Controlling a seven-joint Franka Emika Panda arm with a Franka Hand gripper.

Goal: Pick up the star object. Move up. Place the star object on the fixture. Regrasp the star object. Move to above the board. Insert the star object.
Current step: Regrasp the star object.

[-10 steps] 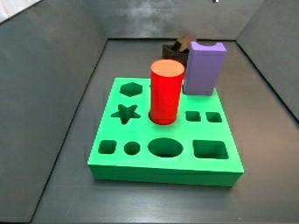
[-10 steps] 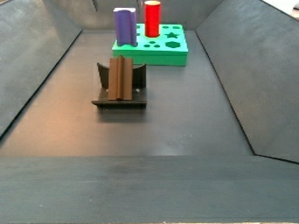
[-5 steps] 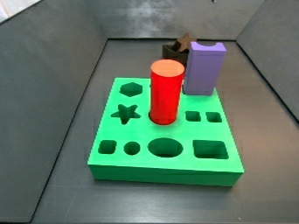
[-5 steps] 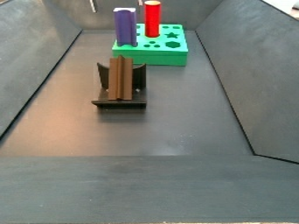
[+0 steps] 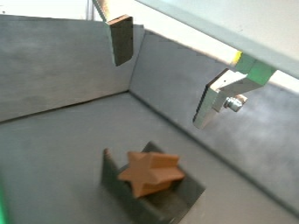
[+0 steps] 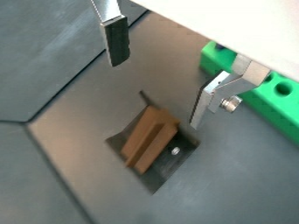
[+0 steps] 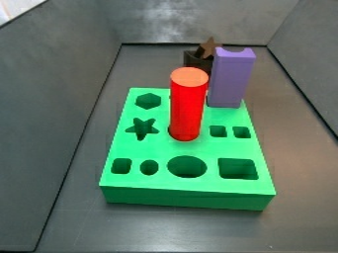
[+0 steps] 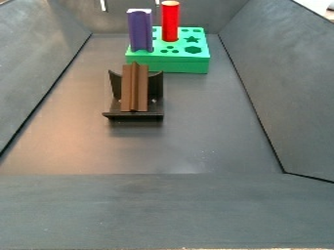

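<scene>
The star object (image 8: 136, 88), a brown ridged peg, stands in the black fixture (image 8: 135, 112) on the floor, apart from the board. In both wrist views my gripper (image 5: 163, 87) (image 6: 159, 92) hangs open and empty well above the star object (image 5: 149, 172) (image 6: 146, 142) and the fixture (image 5: 114, 171) (image 6: 163, 166), with nothing between its fingers. The green board (image 7: 185, 148) (image 8: 183, 61) has an empty star-shaped hole (image 7: 142, 126). In a side view the peg's top (image 7: 205, 47) shows behind the board. The gripper does not clearly show in the side views.
A red cylinder (image 7: 188, 104) (image 8: 170, 20) and a purple notched block (image 7: 232, 76) (image 8: 137, 27) stand upright in the board. Grey walls slope up round the floor. A corner of the board (image 6: 274, 101) shows in a wrist view.
</scene>
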